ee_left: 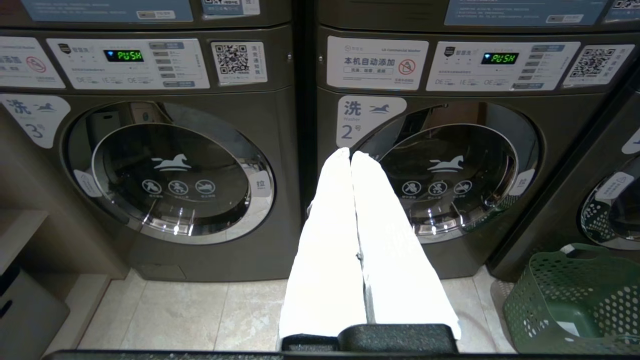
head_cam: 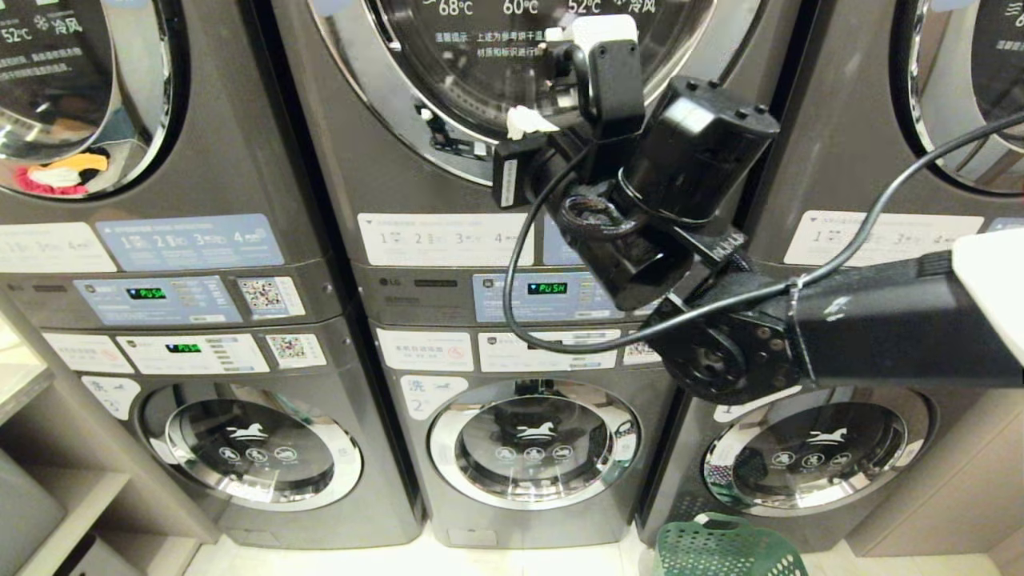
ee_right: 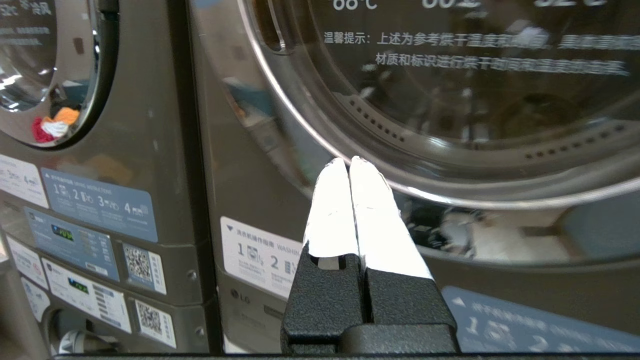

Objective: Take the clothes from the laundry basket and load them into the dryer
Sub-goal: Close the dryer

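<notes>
- Green perforated plastic laundry basket (ee_left: 575, 300) sits on the pale tiled floor (ee_left: 190, 315), just beside your lower middle grey front-loading washer (ee_left: 450, 175).
- Your right hand (ee_right: 350, 162) is raised before the round glass door of the upper middle dryer (ee_right: 475, 100), white fingers pressed together, holding nothing.
- Your left hand (ee_left: 350, 155) points at the lower washers, fingers pressed together, empty.

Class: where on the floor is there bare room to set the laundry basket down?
Bare tile floor lies before the two lower washers, left of the green laundry basket. The shelving corner at far left is cramped.
</notes>
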Robot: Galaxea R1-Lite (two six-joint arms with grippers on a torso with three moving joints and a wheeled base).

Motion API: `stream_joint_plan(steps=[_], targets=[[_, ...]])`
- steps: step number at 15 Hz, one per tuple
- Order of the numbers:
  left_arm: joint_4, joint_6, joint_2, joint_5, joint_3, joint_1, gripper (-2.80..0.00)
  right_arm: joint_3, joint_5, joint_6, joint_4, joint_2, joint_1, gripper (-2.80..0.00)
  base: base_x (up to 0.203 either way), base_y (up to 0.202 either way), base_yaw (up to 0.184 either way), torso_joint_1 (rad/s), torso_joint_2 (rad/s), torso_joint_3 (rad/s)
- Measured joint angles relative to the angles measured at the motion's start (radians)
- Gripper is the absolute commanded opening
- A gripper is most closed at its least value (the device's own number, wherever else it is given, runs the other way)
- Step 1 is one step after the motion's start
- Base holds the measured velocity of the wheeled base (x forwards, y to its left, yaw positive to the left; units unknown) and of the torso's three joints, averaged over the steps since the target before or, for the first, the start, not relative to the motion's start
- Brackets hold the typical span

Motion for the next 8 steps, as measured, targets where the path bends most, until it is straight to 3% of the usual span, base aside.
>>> stream_joint_plan(steps=[3, 8], targets=[[0.000, 0.000, 0.000, 0.000, 0.000, 0.000, -2.80, 0.188, -0.084, 0.002, -0.002, -0.140, -0.010, -2.80, 0.000, 0.000, 0.000, 0.000, 0.00, 0.000], [0.000, 0.000, 0.000, 0.000, 0.000, 0.000, -2.80, 0.627, -0.154, 0.014, 0.072, -0.463, -0.031, -2.80, 0.000, 0.000, 0.000, 0.000, 0.00, 0.000]])
